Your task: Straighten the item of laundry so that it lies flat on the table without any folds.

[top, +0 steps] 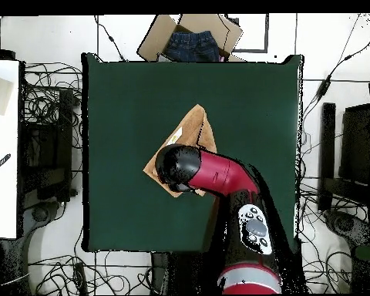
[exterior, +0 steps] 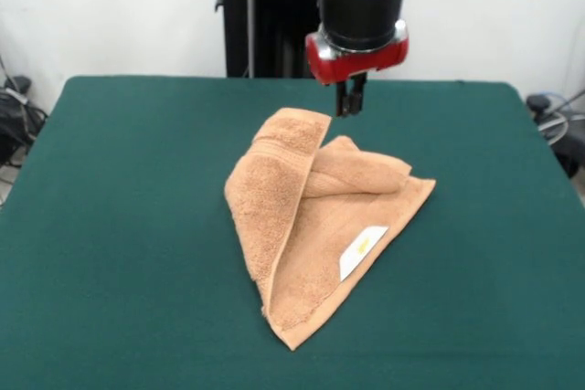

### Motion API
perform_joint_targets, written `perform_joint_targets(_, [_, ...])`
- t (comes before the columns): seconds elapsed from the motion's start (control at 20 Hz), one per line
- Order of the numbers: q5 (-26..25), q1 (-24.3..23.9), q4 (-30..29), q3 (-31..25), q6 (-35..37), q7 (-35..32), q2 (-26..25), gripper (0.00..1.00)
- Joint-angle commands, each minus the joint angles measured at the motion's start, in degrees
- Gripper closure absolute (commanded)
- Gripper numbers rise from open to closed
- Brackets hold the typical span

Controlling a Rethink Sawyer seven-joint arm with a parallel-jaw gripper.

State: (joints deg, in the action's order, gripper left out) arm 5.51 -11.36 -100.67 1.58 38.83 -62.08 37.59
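Towel (exterior: 320,226) still lying folded on worktop (exterior: 119,226), 1 flap doubled over (label (exterior: 363,251) showing). Tool (exterior: 350,102) hovering above far corner, narrow, holding nothing. Flattening not done.

Open cardboard box (top: 190,35) holding blue jeans (top: 191,46), tangled floor cables (top: 53,89), white tabletop (top: 3,146) at edge

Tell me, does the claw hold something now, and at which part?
Nothing is held: the claw hangs shut, just beyond the folded towel.
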Motion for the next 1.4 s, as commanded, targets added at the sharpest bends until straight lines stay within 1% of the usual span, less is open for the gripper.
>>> perform_joint_targets(0.05, [3.3,-0.7,-4.2,-0.7,-6.8,-17.2,-2.3,1.00])
perform_joint_targets(0.15, [3.4,-1.2,-4.3,-1.2,-7.6,-16.6,-3.0,1.00])
perform_joint_targets(0.35, [4.7,-3.5,-6.1,-3.5,-11.8,-15.3,-3.7,1.00])
perform_joint_targets(0.6, [5.1,-3.9,-6.6,-4.0,-13.8,-14.6,-4.1,1.00])
perform_joint_targets(0.7, [4.5,-3.2,-6.3,-3.4,-13.8,-14.7,-4.0,1.00])
perform_joint_targets(0.8, [3.9,-1.6,-6.4,-2.0,-13.8,-15.4,-2.7,1.00])
perform_joint_targets(0.95, [3.9,0.8,-9.4,0.4,-13.6,-17.6,1.3,1.00])
perform_joint_targets(1.05, [4.0,1.7,-10.9,1.2,-13.8,-18.2,3.2,1.00])
perform_joint_targets(1.25, [4.4,3.0,-12.0,2.5,-14.5,-19.0,4.8,1.00])
perform_joint_targets(1.4, [4.9,3.5,-12.0,2.9,-14.5,-19.0,4.9,1.00])
